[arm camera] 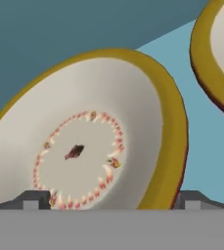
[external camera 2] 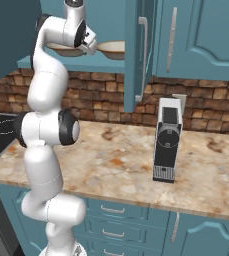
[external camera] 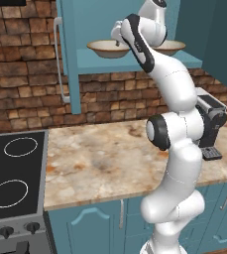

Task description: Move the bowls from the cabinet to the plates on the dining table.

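Two cream-white bowls with tan rims stand side by side on the teal shelf [external camera: 135, 63] of the open cabinet [external camera 2: 31, 30]. My gripper [external camera: 118, 41] is raised into the cabinet and hovers just over the left bowl [external camera: 105, 49], open. In the hand view that bowl [arm camera: 84, 132] lies close under the gripper [arm camera: 112, 202], with one fingertip on each side of its near rim and nothing held. The right bowl [external camera: 173, 47] stands apart at the edge of the hand view [arm camera: 223, 44]. From the right base view, my arm partly hides the left bowl [external camera 2: 61, 49] beside my gripper [external camera 2: 89, 45]; the right bowl [external camera 2: 113, 48] stands clear. The plates and dining table are out of view.
The cabinet's open door [external camera: 68, 54] with its silver handle hangs left of the shelf; the other door [external camera 2: 136, 50] hangs at the right. Below lie a marble counter [external camera: 100, 158], a black cooktop [external camera: 11, 173] at the left, and a coffee machine [external camera 2: 167, 140] at the right.
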{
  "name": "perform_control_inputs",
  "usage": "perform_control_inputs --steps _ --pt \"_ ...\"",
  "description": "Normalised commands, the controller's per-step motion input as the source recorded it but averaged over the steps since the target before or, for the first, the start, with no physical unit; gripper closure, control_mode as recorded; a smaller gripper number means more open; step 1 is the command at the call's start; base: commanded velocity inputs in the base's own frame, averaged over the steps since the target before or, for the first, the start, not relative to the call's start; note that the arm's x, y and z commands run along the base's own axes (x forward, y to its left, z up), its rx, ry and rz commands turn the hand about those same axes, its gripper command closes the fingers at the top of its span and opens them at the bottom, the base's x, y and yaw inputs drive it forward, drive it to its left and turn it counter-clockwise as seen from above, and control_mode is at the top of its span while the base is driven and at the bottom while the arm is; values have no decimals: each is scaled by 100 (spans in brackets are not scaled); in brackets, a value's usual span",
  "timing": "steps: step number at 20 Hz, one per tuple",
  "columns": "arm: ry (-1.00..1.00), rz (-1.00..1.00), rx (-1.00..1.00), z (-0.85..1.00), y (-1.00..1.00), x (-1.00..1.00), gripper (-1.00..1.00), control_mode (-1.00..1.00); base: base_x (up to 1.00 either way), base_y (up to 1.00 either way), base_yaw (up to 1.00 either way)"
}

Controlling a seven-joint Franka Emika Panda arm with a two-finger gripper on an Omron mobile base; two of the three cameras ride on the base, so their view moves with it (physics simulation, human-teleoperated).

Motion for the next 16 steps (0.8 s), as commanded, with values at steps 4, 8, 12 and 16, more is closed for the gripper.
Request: perform_control_inputs --steps 4,8,12,16 --pt "0 0 0 0 14 40 -100 -100 0 0 0" --pt "4 0 0 0 22 0 100 -100 0 0 0" --pt "2 0 0 0 15 0 100 -100 0 0 0" --pt "0 0 0 0 2 0 100 -100 0 0 0"
